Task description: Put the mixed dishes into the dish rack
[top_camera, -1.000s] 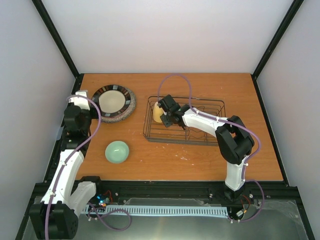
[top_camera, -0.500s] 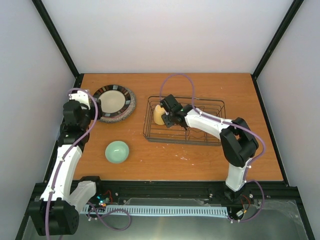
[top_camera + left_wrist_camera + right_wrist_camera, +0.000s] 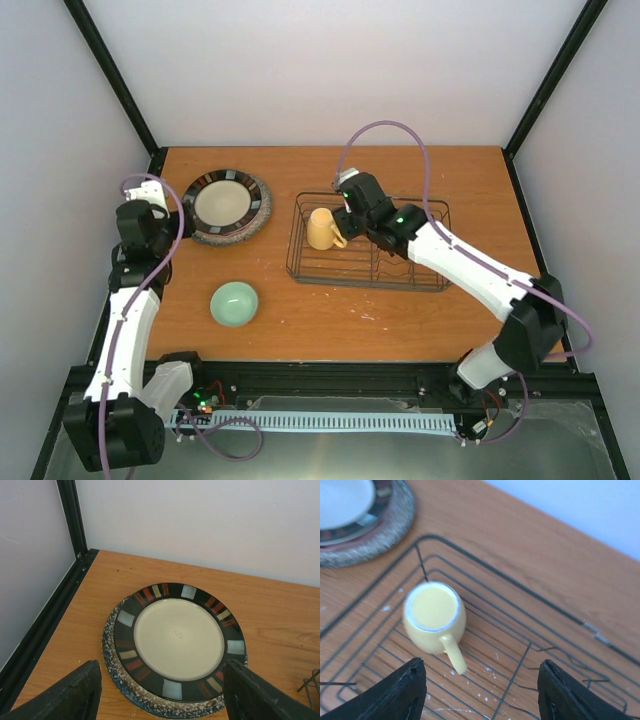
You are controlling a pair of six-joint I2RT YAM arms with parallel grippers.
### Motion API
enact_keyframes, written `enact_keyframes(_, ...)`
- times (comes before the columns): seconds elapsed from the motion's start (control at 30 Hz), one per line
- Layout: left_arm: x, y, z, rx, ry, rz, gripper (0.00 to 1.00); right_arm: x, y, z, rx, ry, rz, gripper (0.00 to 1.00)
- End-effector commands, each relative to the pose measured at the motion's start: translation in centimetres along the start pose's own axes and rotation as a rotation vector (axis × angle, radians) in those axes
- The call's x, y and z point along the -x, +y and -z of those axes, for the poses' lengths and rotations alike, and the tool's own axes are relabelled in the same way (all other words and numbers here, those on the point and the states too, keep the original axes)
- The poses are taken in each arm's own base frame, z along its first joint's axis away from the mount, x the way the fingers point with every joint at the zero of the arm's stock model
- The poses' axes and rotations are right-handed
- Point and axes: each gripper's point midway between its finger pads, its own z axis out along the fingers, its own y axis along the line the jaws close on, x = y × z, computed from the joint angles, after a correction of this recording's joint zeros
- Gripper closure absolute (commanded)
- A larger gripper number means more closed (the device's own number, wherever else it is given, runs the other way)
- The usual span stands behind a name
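Your right gripper [image 3: 481, 680] hangs open above the mug [image 3: 436, 615], centre-left of its view; a low sweep can tip it. Left gripper [image 3: 161, 682] is open too.

My mug [image 3: 434, 617], at the centre of the right wrist view, is pale yellow inside and out. The rack [image 3: 340, 265] is thin black wire. The top plate [image 3: 179, 640] is cream with a black rim striped in red, tan, white and grey-blue. The plate beneath [image 3: 112, 650] has a grey rim speckled white. Lower left of the overhead view, the bowl [image 3: 234, 303] is mint green. The table [image 3: 330, 325] is orange-brown wood.
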Motion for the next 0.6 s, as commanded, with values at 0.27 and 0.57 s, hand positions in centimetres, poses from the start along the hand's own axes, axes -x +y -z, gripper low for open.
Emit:
enact_keyframes(0.27, -3.1, -3.6, 0.0, -0.244, 0.265, -0.131, 0.58, 0.9, 13.9, 8.9, 0.316, 0.054, 0.255, 0.42)
enact_keyframes(0.57, -5.3, -5.7, 1.4, -0.412, 0.252, -0.389, 0.52, -1.1, 16.8, 11.6, 0.439, 0.085, 0.244, 0.42)
